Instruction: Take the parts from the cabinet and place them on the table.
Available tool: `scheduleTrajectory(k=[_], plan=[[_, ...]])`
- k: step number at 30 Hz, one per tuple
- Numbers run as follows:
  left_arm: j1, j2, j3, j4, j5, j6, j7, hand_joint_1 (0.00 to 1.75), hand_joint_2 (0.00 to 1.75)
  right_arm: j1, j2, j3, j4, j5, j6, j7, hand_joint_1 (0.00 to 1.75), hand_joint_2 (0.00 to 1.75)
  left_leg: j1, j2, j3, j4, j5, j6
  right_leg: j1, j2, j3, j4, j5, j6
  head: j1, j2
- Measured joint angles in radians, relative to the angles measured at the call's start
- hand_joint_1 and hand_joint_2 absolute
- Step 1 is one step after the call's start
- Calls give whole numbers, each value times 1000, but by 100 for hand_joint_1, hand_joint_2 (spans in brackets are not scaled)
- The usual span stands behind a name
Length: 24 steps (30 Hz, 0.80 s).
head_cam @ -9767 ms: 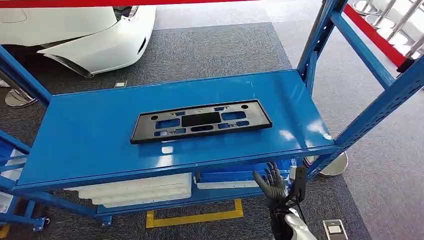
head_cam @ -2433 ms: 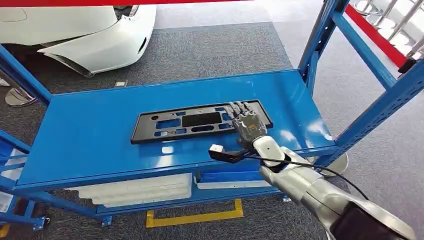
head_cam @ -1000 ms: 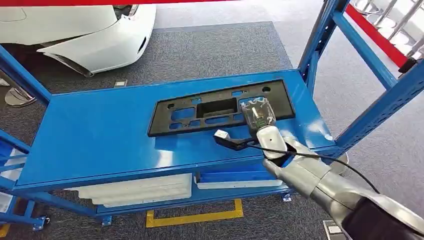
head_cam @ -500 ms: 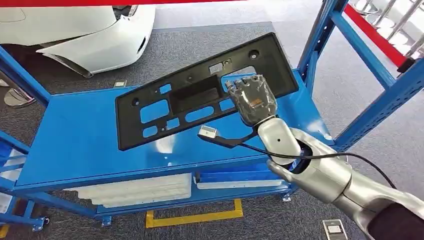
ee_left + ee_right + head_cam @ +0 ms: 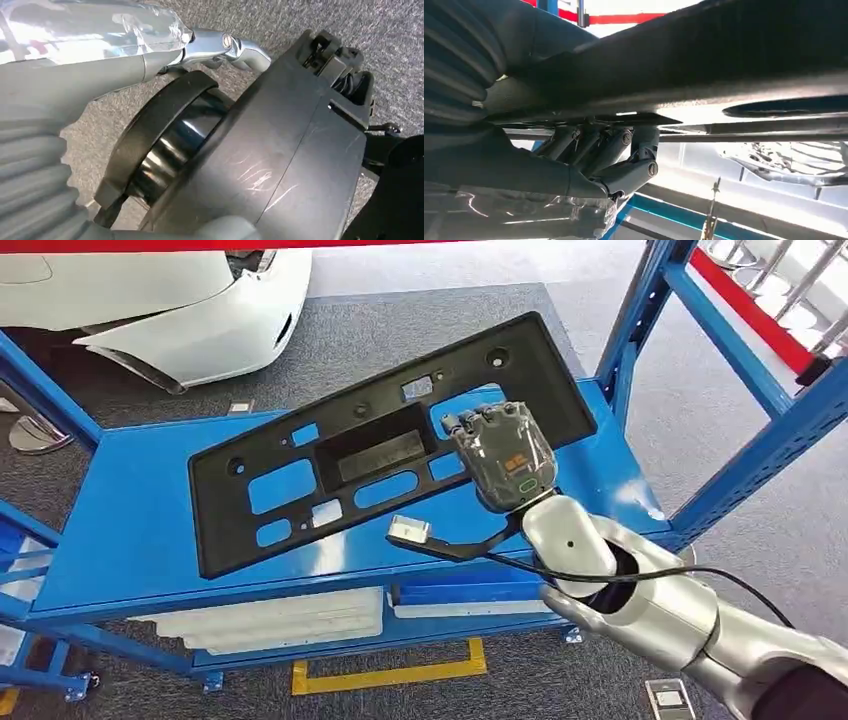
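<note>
- The black plate frame (image 5: 370,440), which lay flat mid-shelf earlier, now hangs tilted above the blue shelf (image 5: 130,530), its left end low near the front edge.
- The right hand (image 5: 503,455) holds its right part, fingers (image 5: 470,423) curled over it.
- Lifted clear; carrying it to the table comes next.

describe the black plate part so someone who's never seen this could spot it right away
Find the blue shelf rack in front of the white car. Lifted and tilted above its top shelf is the black plate part, gripped by the right robot hand. It is long, flat and rectangular, with cutouts showing blue through.
</note>
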Motion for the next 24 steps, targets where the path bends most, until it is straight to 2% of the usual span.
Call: scheduleTrajectory(k=[2, 5, 7, 8, 9, 10, 11, 12, 13, 14, 15, 17, 18, 19, 20, 21, 22, 23, 24], plan=[[0, 0, 0, 0, -1, 0, 0, 0, 175, 3, 0, 0, -5, 0, -1, 0, 175, 175, -2, 0, -2, 7, -3, 4, -5, -1, 0, -3, 3, 4, 0, 0], [-1, 2, 1, 0, -2, 5, 6, 0, 175, 7, 0, -1, -11, -2, -2, 0, 175, 175, -4, 0, -5, 9, -5, 8, -7, -2, -1, -3, 5, 8, -9, 0], [-3, 2, 3, 0, -2, 6, 5, 0, 175, 7, 0, -3, -18, -4, -3, 0, 175, 175, -6, 0, -3, -4, 1, 20, -7, -5, 6, -17, 10, 17, -15, 0], [-5, 2, 4, 0, -2, 6, 5, 0, 175, 8, 0, -8, -24, -5, -3, 0, 175, 175, 4, -1, 30, -44, 19, 30, 9, -9, 14, -23, 3, 20, -19, 0], [-6, 1, 4, -2, -3, 6, 4, 0, 175, 9, -2, -12, -25, -5, -4, 0, 175, 175, 7, -1, 40, -57, 27, 30, 5, 1, 15, -14, -2, 23, -11, 0], [-7, 1, 4, -3, -3, 5, 4, 0, 175, 4, -2, -13, -26, -6, -5, 0, 175, 175, 10, 0, 45, -68, 35, 37, 2, 15, -16, 45, -41, 24, 0, 0], [-9, 1, 5, -3, -5, 5, 4, 0, 175, 4, -2, -13, -27, -9, -9, 0, 175, 175, 10, 0, 43, -68, 36, 38, -1, 22, -52, 116, -72, 27, 2, 0], [-8, 1, 5, -4, -8, 3, 4, 0, 175, 11, -3, -13, -27, -14, -9, 0, 175, 175, 10, -1, 42, -66, 36, 37, -5, 24, -91, 188, -96, 30, 8, 0], [-8, 1, 5, -4, -10, 2, 4, 0, 175, 18, -4, -13, -27, -17, -9, 0, 175, 175, 12, -4, 41, -64, 34, 36, -10, 24, -126, 243, -100, 33, 11, 0], [-8, 1, 5, -4, -11, 2, 4, 0, 175, 20, -4, -13, -27, -19, -9, 0, 175, 175, 15, -7, 39, -59, 32, 32, -16, 24, -143, 251, -77, 38, 15, 0], [-8, 1, 5, -4, -11, 1, 4, 0, 175, 20, -4, -13, -27, -19, -9, -2, 175, 175, 20, -9, 39, -53, 26, 26, -21, 24, -135, 213, -32, 42, 18, 0], [-9, 1, 5, -4, -14, 1, 4, 0, 175, 20, -5, -13, -27, -21, -9, -3, 175, 175, 32, -14, 35, -29, 10, 9, -33, 24, -84, 63, 74, 58, 24, 0], [-10, 4, 5, -4, -17, 2, 4, 0, 175, 21, -5, -14, -27, -22, -10, -3, 175, 175, 32, -15, 26, -18, 1, -2, -33, 31, -74, 39, 57, 71, 29, 0], [-14, 6, 5, -5, -20, 4, 5, 0, 175, 19, -5, -14, -29, -25, -12, -5, 175, 175, 30, -17, 11, -1, -4, -10, -26, 46, -76, 41, 62, 58, 42, 0], [-14, 6, 5, -5, -21, 4, 4, 0, 175, 22, -5, -15, -30, -28, -13, -5, 175, 175, 27, -21, 8, 6, -2, -16, -31, 43, -84, 43, 56, 48, 38, 0], [-13, 6, 5, -5, -21, 5, 4, 0, 175, 22, -5, -15, -30, -30, -13, -6, 175, 175, 28, -24, 3, 8, 1, -20, -28, 40, -89, 46, 52, 41, 26, 0], [-12, 6, 5, -5, -21, 5, 4, 0, 175, 22, -5, -16, -29, -31, -13, -6, 175, 175, 29, -25, 0, 6, 5, -27, -25, 39, -94, 52, 54, 37, 23, 0], [-12, 6, 5, -5, -21, 5, 4, 0, 175, 21, -5, -16, -29, -31, -13, -6, 175, 175, 32, -23, -4, 11, -3, -33, -26, 36, -100, 47, 58, 28, 20, 0], [-13, 6, 5, -5, -22, 5, 4, 0, 175, 21, -4, -18, -30, -31, -13, -6, 175, 175, 32, -12, -13, 35, -28, -32, -24, 34, -104, 47, 63, 20, 11, 0]])
